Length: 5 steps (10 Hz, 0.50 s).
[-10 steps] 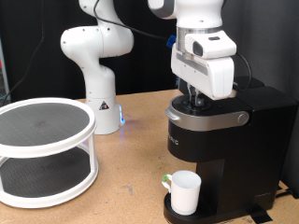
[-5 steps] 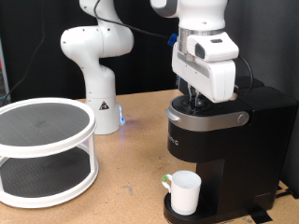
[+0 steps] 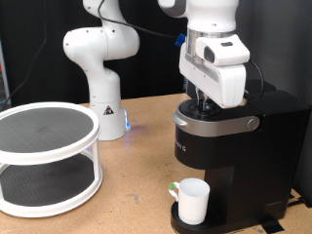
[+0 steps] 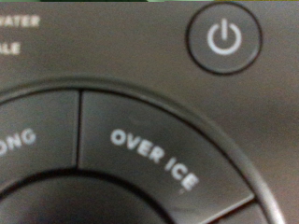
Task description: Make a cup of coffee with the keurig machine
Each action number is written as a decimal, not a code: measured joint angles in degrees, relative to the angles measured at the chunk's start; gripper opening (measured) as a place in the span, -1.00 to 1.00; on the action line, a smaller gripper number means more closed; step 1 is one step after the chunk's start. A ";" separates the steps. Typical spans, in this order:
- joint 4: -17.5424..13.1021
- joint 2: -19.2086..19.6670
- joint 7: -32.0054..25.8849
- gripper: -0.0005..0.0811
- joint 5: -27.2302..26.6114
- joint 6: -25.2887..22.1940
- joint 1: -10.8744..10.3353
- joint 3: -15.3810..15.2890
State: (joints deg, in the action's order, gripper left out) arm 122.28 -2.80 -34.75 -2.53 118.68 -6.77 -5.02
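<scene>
The keurig machine (image 3: pixel 239 146) stands black and boxy at the exterior view's right, its silver-trimmed lid down. The white cup (image 3: pixel 193 200) sits upright on the machine's round drip base, under the spout, with a green mark by its handle. My gripper (image 3: pixel 202 101) hangs straight down onto the lid, its fingertips at or just above the lid's top. The wrist view is filled by the keurig machine's lid (image 4: pixel 140 65) from very close: a round power button (image 4: pixel 225 39) and a button marked OVER ICE (image 4: pixel 154 161). No fingers show there.
A white two-tier round stand (image 3: pixel 44 156) with dark mesh shelves occupies the exterior view's left. My own white robot arm's base (image 3: pixel 102 78) stands at the back, on the wooden table (image 3: pixel 136 185). A black curtain closes off the background.
</scene>
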 joint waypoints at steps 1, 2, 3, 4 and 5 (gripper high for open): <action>-0.95 0.51 -0.01 -0.98 0.14 -2.26 0.02 0.01; -1.72 0.94 -0.01 -0.98 0.25 -3.57 0.03 0.02; -2.01 1.15 -0.01 -0.98 0.27 -3.86 0.03 0.02; -2.03 1.17 0.01 -0.98 0.27 -3.87 0.03 0.02; -2.03 1.17 0.01 -0.98 0.27 -3.85 0.03 0.02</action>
State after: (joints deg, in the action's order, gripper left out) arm 120.25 -1.63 -34.74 -2.25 114.84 -6.73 -4.99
